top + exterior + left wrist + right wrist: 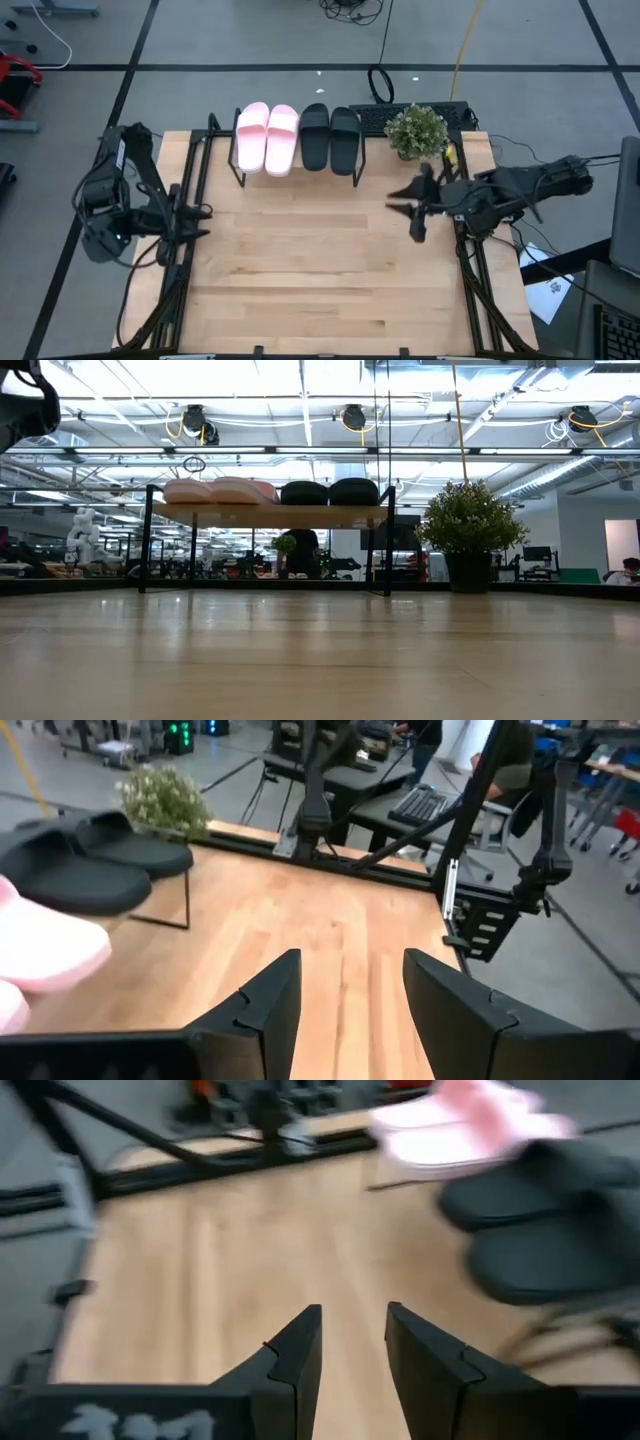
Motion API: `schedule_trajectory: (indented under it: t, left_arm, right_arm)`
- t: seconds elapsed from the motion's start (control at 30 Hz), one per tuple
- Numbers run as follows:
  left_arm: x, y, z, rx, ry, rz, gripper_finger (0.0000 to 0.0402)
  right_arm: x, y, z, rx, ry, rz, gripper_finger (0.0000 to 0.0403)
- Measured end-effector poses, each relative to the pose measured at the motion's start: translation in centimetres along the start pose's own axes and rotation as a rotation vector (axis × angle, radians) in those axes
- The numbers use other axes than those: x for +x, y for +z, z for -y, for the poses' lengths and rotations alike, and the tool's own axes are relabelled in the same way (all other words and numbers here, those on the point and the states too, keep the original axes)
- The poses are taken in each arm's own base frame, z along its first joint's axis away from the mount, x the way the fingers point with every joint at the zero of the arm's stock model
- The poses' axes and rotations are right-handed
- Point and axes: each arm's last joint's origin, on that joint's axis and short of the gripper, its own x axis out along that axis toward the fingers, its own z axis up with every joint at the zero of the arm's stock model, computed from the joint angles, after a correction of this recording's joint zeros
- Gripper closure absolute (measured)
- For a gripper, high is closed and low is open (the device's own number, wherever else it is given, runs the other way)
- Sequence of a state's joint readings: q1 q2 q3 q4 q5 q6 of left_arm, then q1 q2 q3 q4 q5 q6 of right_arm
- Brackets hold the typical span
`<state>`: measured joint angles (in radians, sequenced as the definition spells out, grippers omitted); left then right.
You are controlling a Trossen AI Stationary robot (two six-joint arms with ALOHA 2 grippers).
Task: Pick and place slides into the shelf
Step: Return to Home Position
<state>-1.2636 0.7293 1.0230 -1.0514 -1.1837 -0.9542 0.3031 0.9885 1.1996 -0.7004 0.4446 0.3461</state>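
Observation:
A pale pink pair of slides (266, 138) and a black pair (330, 138) lie side by side, soles down, on the shelf (270, 514) at the table's far edge. My left gripper (198, 222) hovers open over the table's left edge, pointing toward the middle. In its wrist view the left gripper (350, 960) has only bare wood between its fingers. My right gripper (403, 212) hovers open right of the table's middle, pointing left. The right gripper (353, 1312) holds nothing either, and the slides (550, 1220) lie ahead of it to one side.
A potted plant (417, 130) stands at the table's far right, beside the shelf. A keyboard (400, 115) lies just behind the far edge. Black frame rails (185, 270) run along the table's left and right sides. Bare wood (320, 270) spreads from the shelf to the near edge.

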Motion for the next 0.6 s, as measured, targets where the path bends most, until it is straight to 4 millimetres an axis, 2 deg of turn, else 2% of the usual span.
schedule_trajectory:
  t: [0.13,0.27,0.37,0.6]
  left_arm:
    - [0.5,-1.3,0.3,-0.057,0.019,-0.006,0.0227]
    - [1.3,-3.8,-0.3,-0.106,0.079,0.047,0.0227]
    - [1.5,-4.8,-1.2,-0.135,0.096,0.072,0.0227]
    - [2.1,-5.0,-2.5,-0.176,0.166,0.152,0.0227]
  right_arm:
    - [1.5,-3.0,0.2,0.05,0.099,0.108,0.0298]
    - [1.6,-4.9,1.2,0.072,0.119,0.236,0.0298]
    - [1.1,-5.6,2.3,0.083,0.103,0.287,0.0298]
    - [-0.8,-5.5,4.3,0.066,0.106,0.359,0.0298]
